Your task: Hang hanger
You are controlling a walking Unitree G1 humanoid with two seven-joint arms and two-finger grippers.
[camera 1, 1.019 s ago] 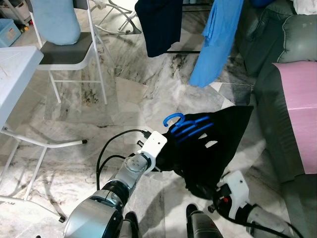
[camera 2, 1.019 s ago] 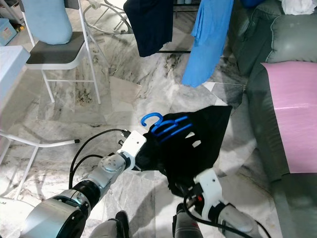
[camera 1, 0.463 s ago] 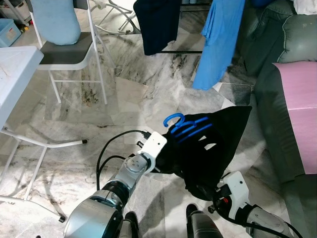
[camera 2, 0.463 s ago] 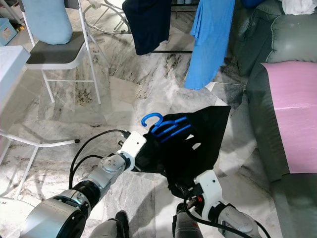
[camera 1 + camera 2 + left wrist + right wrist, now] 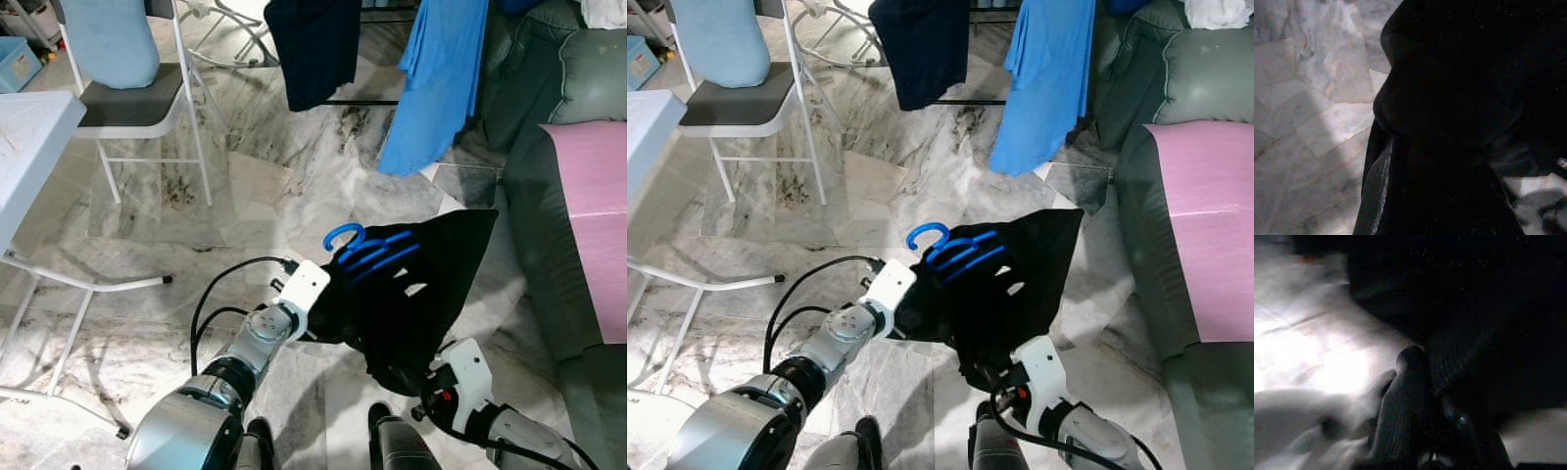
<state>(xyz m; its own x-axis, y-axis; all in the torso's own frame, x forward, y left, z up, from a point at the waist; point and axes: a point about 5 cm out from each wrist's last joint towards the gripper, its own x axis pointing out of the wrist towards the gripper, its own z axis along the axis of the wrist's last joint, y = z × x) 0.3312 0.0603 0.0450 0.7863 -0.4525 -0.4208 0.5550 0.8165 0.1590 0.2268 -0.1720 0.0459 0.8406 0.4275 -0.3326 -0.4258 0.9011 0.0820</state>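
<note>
— Where is the left pincer [image 5: 328, 313], and what is it doing?

— It sits low in front of the robot, at the left edge of a black garment [image 5: 411, 294], with its fingers buried in the cloth. In the left wrist view the dark fabric [image 5: 1459, 107] covers them, so I cannot tell whether it is wide or narrow.

— And the right pincer [image 5: 407, 377]?

— It is under the lower fold of the same garment. The right wrist view shows one black finger [image 5: 1405, 396] against the dark cloth, too dim to judge the grip.

— Where is the hanger?

— The blue hanger [image 5: 367, 253] is inside the garment, held above the marble floor [image 5: 245, 196]; its hook sticks out at the upper left and blue bars show through the cloth.

— What lies further out?

— A dark shirt [image 5: 313, 49] and a blue shirt [image 5: 431, 88] hang ahead. A white chair [image 5: 137, 98] stands to the left, near a tabletop [image 5: 24, 147]. A grey sofa [image 5: 549, 196] with a pink cloth [image 5: 593, 215] is on the right.
</note>
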